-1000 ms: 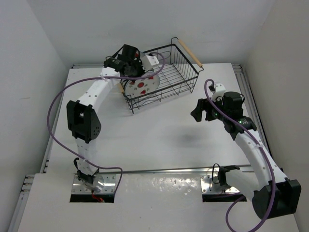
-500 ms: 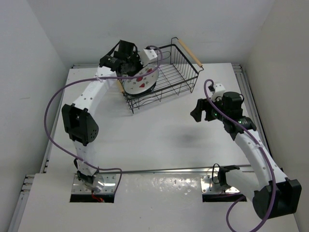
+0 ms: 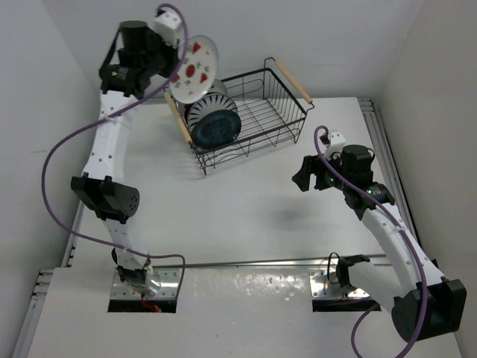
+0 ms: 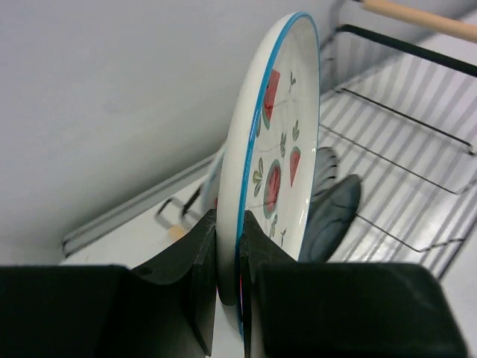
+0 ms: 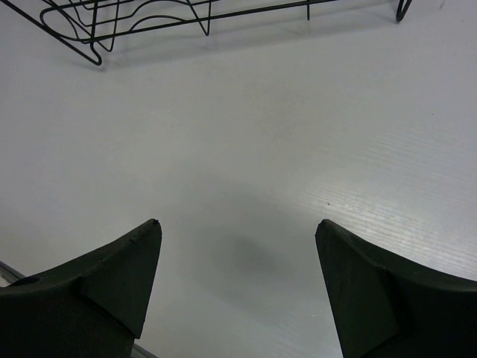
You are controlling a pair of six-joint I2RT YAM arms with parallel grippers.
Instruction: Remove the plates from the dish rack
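Left tool [image 3: 176, 68] is clamped on the left rim of the fruit-motif plate [image 3: 194, 68]. The left wrist view shows both jaws pinching the blue-edged rim, with the plate [image 4: 279, 149] standing on edge.

Plate position: in the air, above and just left of the left end of the dish rack [image 3: 287, 123], clear of the wires. Its face is near vertical and it touches nothing but the tool.

Bare worktop [image 3: 223, 209] lies below and nearer the bases. My reading: set-down calls for a descent there and tipping the plate flat.

A dark blue plate [image 3: 215, 127] stands upright at the rack's left end. The left arm is the nearer one to it.

Right tool [image 3: 304, 173] has its jaws spread and empty over the worktop, well apart from the rack.

Change over the last half second: the fruit plate was low inside the rack's left end and is now raised out. The blue plate is now exposed. The right arm has barely moved.
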